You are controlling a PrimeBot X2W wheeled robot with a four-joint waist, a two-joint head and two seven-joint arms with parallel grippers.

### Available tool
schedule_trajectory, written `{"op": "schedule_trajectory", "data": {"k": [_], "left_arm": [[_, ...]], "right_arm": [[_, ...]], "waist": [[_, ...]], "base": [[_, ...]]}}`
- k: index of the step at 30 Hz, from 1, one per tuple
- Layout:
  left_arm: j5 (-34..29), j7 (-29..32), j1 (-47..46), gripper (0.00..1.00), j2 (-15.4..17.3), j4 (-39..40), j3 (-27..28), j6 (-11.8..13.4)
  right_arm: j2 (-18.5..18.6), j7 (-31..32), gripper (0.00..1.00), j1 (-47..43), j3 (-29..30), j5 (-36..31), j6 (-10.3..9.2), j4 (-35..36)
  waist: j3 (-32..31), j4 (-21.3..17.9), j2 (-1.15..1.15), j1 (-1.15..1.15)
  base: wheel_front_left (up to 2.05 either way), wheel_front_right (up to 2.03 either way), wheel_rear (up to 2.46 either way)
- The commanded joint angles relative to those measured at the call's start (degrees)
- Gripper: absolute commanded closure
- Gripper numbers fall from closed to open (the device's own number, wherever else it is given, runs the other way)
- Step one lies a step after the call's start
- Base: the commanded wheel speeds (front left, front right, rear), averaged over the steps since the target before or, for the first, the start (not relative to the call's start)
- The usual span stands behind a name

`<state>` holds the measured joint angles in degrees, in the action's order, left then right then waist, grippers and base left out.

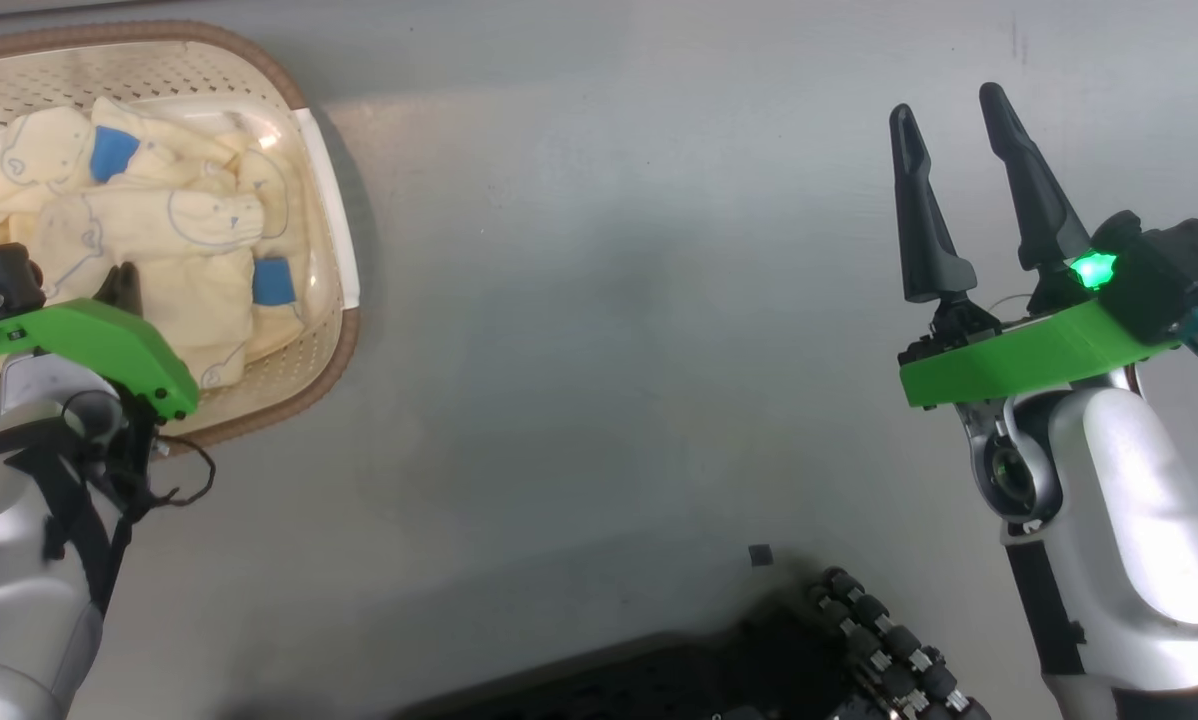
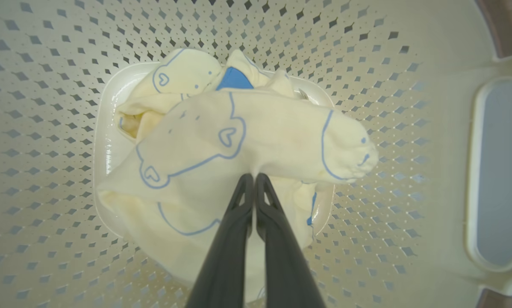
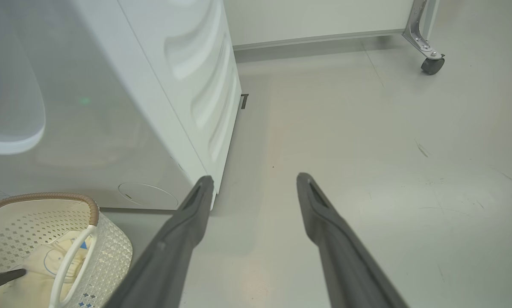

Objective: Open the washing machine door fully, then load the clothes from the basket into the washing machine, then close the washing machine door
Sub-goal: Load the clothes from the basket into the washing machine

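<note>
Clothes (image 1: 159,225) heaped in basket (image 1: 331,345) at upper left of head view, nipped by closed left jaws; right jaws wide apart, empty, over floor (image 1: 609,300).

In the head view the basket (image 1: 159,75) sits on the floor (image 1: 609,350) at ten o'clock, with the clothes (image 1: 159,230) heaped inside it and the left gripper (image 2: 254,177) on them. The right gripper (image 1: 946,100) is at two o'clock. The washing machine (image 3: 110,85) stands behind the basket.
</note>
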<state>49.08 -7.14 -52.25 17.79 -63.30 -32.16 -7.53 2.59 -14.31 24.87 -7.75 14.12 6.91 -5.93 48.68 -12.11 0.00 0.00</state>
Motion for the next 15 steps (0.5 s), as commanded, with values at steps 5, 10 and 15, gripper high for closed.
{"op": "schedule_trajectory", "data": {"k": [5, 10, 15], "left_arm": [[0.89, -2.60, -0.08, 1.00, 1.95, -2.05, -0.07, 0.05], [0.57, -5.34, -0.29, 1.00, 1.46, -3.26, -0.78, 0.05], [-0.52, -7.42, -0.61, 1.00, 1.04, -3.43, -0.67, 0.37]], "right_arm": [[0.29, -0.63, 0.00, -1.36, -0.25, 0.33, 0.58, 1.16], [0.29, -0.66, 0.00, -1.53, 0.52, -0.01, 0.58, 1.10], [0.29, -0.67, 0.00, -2.09, 1.49, -0.67, 0.58, 1.19]], "waist": [[-0.48, 0.35, 0.00, 0.00], [-1.44, 1.40, 0.00, 0.00], [-2.99, 2.57, 0.00, 0.00]], "base": [[0.00, 0.00, 0.00], [0.00, 0.00, 0.00], [0.00, 0.00, 0.00]]}}
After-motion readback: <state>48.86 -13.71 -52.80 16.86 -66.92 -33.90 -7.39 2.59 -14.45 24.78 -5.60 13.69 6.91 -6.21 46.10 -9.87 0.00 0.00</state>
